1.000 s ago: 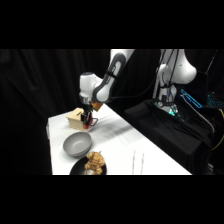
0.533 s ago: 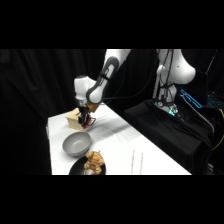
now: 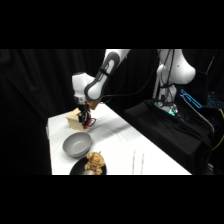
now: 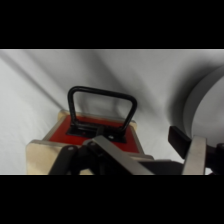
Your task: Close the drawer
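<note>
The gripper hung low at the wooden box, near the table's far left corner — its fingers stood apart, one finger against the drawer front under the black handle, the other out beside the grey bowl. Bare table lay open to the right — the plate of food sat at the near edge

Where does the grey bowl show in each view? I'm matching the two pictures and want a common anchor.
Side view: the grey bowl sits on the white table, left of centre, below the wooden box.
Wrist view: only its curved rim shows, at the right edge.
Shared landmark: the wooden box with its drawer, right by the gripper.
</note>
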